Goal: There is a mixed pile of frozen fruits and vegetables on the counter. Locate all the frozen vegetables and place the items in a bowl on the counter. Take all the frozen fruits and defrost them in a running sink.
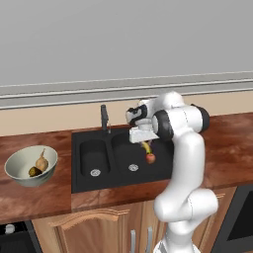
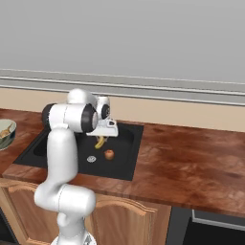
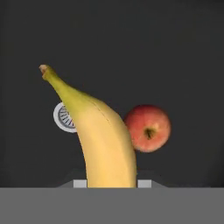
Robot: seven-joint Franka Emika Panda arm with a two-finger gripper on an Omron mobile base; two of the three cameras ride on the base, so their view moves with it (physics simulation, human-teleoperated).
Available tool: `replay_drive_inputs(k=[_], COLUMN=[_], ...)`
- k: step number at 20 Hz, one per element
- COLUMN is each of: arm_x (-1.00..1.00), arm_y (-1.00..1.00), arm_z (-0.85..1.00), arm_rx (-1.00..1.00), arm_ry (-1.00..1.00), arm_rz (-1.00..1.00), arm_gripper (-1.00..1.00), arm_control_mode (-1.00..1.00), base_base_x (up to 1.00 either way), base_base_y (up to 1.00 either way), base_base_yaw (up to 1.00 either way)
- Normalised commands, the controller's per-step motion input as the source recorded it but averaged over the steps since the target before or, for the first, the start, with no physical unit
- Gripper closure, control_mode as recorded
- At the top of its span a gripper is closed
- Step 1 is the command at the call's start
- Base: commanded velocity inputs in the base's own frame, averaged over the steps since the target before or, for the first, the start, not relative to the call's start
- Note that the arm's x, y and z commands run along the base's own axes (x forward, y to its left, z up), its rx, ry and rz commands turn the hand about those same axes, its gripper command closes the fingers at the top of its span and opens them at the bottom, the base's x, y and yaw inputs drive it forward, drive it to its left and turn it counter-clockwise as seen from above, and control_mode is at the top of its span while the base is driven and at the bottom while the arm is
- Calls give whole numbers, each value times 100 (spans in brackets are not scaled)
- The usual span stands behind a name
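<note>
My gripper hangs over the wide basin of the black sink, shut on the yellow banana, which points down from the fingers. In the hand view the banana rises from between the fingertips. The red apple lies on the basin floor right below it, beside the silver drain. The right base view shows the banana and apple too. The pale bowl on the counter, left of the sink, holds the tan bulb and the dark olive-brown lump.
A slim black faucet stands at the back of the sink, just left of the hand. The narrow basin lies to the left. Reddish-brown counter stretches to the right of the sink. A wall runs behind.
</note>
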Motion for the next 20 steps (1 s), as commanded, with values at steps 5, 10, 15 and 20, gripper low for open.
replay_drive_inputs(k=[5,10,15,20], arm_x=[30,-20,-8,0], arm_y=[50,0,-2,10], arm_z=[-75,-77,-72,-48], arm_rx=[1,5,2,1], arm_ry=[2,-14,-12,-2], arm_rz=[0,4,2,2], arm_gripper=[100,100,100,100], arm_control_mode=[-100,-100,-100,-100], base_base_x=[0,0,0,0], base_base_y=[0,0,0,0], base_base_yaw=[0,0,0,0])
